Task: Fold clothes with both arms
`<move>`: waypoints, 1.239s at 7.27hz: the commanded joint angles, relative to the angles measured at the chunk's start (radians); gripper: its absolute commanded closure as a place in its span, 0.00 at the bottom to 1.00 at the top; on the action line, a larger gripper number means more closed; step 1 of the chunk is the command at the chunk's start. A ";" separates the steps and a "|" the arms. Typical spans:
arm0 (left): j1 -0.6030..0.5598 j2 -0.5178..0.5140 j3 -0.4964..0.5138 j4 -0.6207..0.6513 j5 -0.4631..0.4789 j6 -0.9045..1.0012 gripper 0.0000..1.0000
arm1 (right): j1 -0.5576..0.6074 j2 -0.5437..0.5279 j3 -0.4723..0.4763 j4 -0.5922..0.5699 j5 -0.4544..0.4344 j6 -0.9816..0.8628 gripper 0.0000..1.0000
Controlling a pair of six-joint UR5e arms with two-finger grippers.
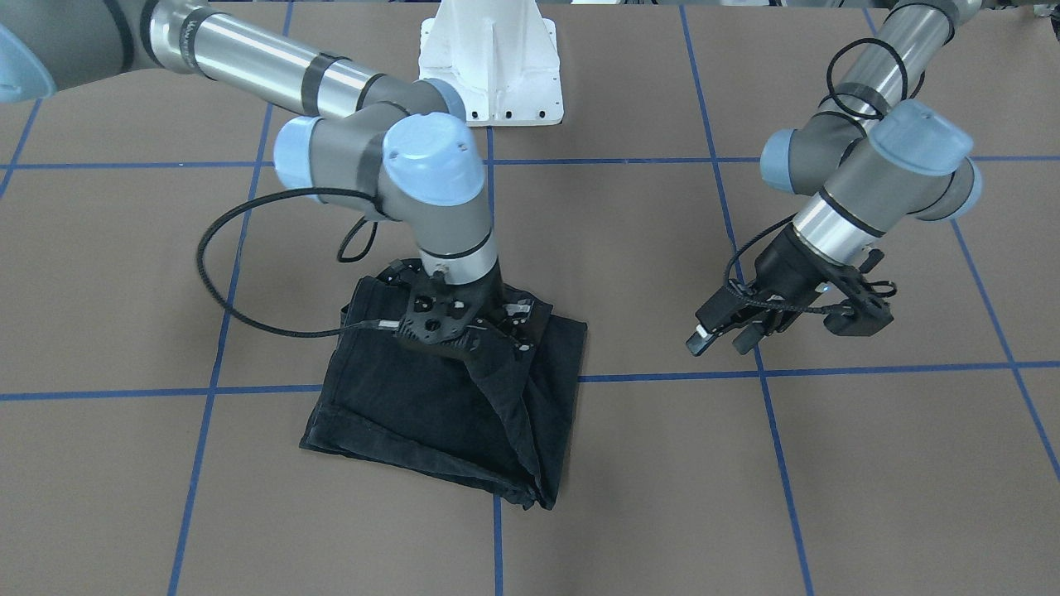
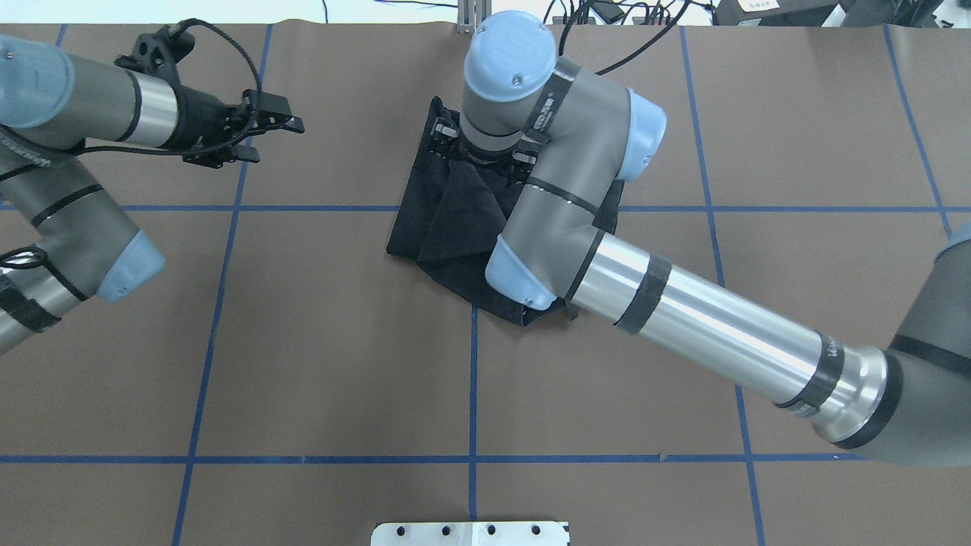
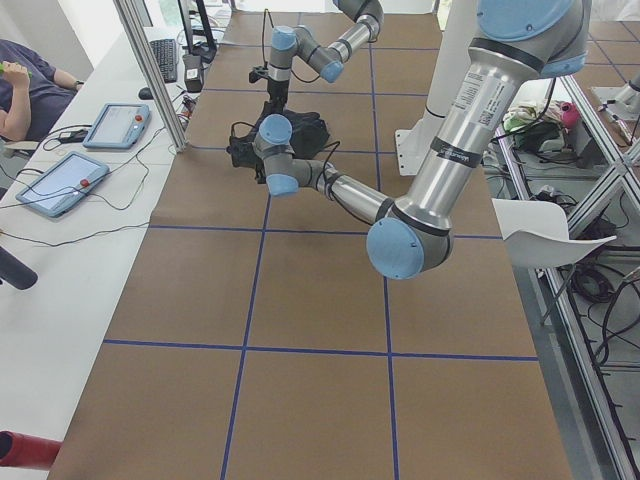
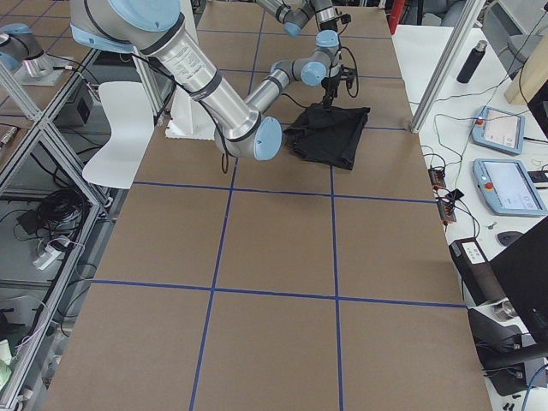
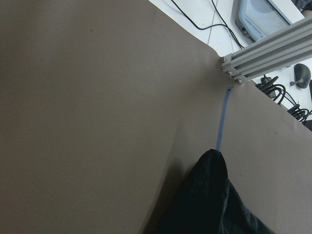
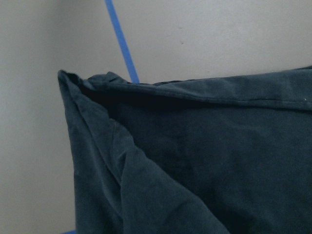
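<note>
The black T-shirt [image 1: 389,414] lies folded into a rough rectangle on the brown table, plain side up, with no print showing. It also shows in the overhead view [image 2: 440,227], the left wrist view [image 5: 214,204] and the right wrist view [image 6: 219,161]. My right gripper [image 1: 468,335] points down onto the shirt and is open above it. The cloth lies in folds under the gripper. My left gripper [image 1: 720,335] [image 2: 273,140] is open and empty. It hovers above bare table well to the side of the shirt.
The white bolted pedestal [image 1: 489,66] stands at the robot's side of the table. Blue tape lines [image 1: 662,377] mark a grid on the brown surface. An aluminium post [image 5: 263,53] stands at the far table edge. Tablets [image 3: 60,185] lie on a side desk.
</note>
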 commanded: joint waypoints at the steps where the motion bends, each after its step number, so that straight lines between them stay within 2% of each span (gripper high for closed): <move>1: -0.048 0.125 -0.074 -0.008 -0.078 0.089 0.00 | -0.124 0.023 -0.004 -0.054 -0.226 -0.133 0.01; 3: -0.056 0.132 -0.065 -0.008 -0.092 0.096 0.00 | -0.210 0.030 -0.012 -0.094 -0.387 -0.284 0.06; 5: -0.057 0.135 -0.064 -0.006 -0.092 0.094 0.00 | -0.218 0.045 -0.025 -0.093 -0.387 -0.370 0.08; 8: -0.060 0.139 -0.065 -0.008 -0.092 0.093 0.00 | -0.220 0.153 -0.206 -0.087 -0.382 -0.379 0.15; 9: -0.060 0.139 -0.065 -0.006 -0.092 0.093 0.00 | -0.226 0.151 -0.210 -0.088 -0.380 -0.389 0.16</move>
